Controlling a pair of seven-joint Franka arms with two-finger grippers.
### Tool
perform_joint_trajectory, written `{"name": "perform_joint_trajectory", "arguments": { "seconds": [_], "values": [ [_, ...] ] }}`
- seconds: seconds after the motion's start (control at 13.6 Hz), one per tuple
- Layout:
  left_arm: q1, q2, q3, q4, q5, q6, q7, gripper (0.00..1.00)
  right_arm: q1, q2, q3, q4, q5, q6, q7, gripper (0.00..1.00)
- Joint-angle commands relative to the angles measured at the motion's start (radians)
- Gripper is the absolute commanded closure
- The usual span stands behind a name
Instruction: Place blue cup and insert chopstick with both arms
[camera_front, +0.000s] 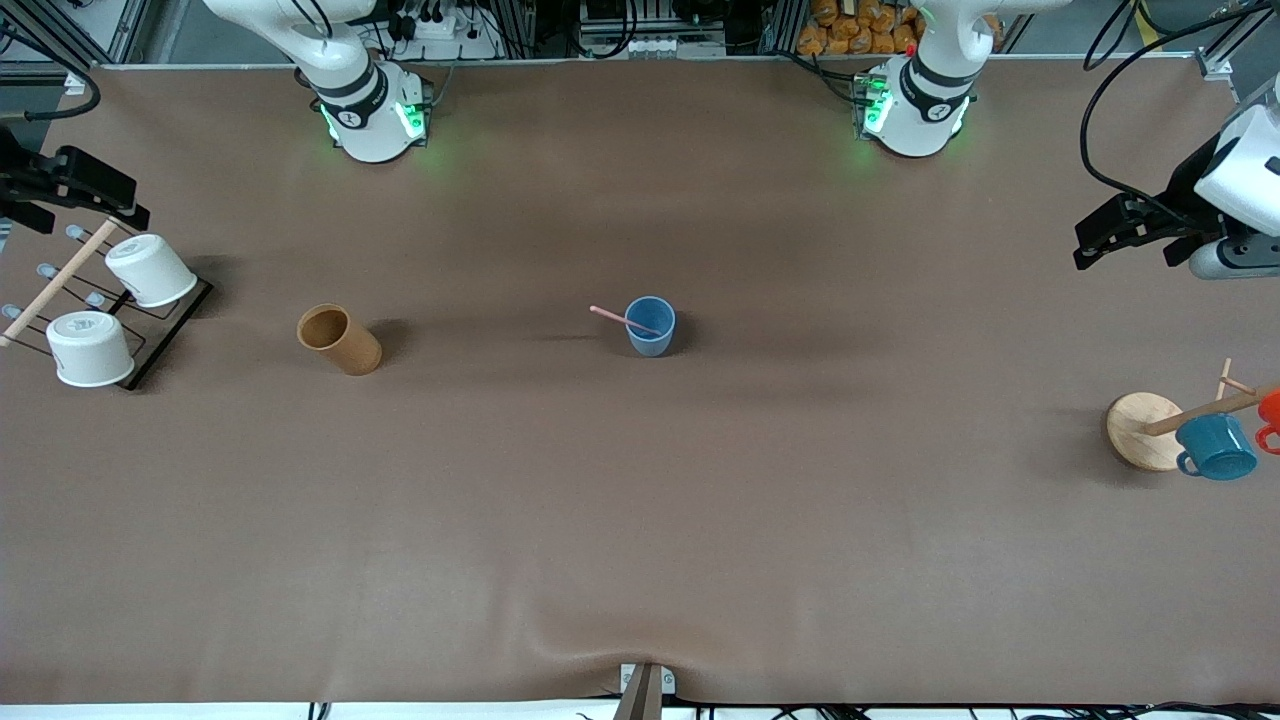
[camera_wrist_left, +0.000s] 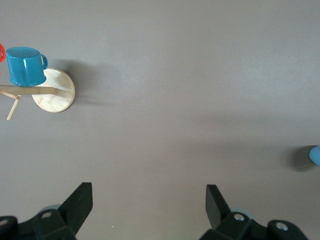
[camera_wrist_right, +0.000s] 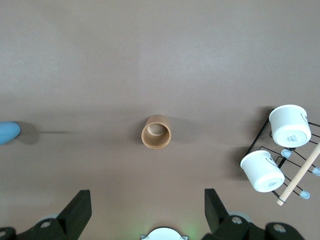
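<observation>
At mid-bench, the blue cup (camera_front: 651, 325) stands upright with the chopstick (camera_front: 622, 319) leaning in it, its free end sticking out over the rim toward the right arm's end of the bench. Reads to me as both steps done: cup placed, stick inserted, nothing gripped. No real next move on the task objects; if anything, arms just need to hold off and not clip the protruding stick on any return path. The left end effector (camera_front: 1100, 238) hangs at the left arm's end of the bench, well apart from the cup, fingers spread and empty; left wrist view shows both fingertips (camera_wrist_left: 80, 200) wide with bare bench between them, and only a sliver of the cup at the frame edge. The right end effector (camera_front: 85, 185) sits high over bare bench beside the black wire rack (camera_front: 170, 325) at the right arm's end, also spread and empty per the right wrist view, fingertips (camera_wrist_right: 80, 205) wide apart. Both arms look parked. Bystanders: tan cup (camera_front: 339, 339) between rack and blue cup, two white cups (camera_front: 120, 305) upside down on the rack, teal mug (camera_front: 1216, 447) hanging on the wooden mug stand (camera_front: 1140, 425). None of these touches the blue cup.
</observation>
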Motion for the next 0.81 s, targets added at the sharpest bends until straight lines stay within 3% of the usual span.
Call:
{"name": "perform_joint_trajectory", "arguments": {
  "seconds": [0.0, 0.73],
  "values": [
    [-0.001, -0.024, 0.001, -0.007, -0.015, -0.018, 0.012, 0.00, 0.014, -0.073, -0.012, -0.103, -0.016, 0.062, -0.013, 0.00],
    [-0.001, -0.005, 0.001, 0.050, -0.016, -0.048, 0.009, 0.00, 0.008, -0.061, -0.012, -0.070, -0.025, 0.069, -0.013, 0.00]
  ]
}}
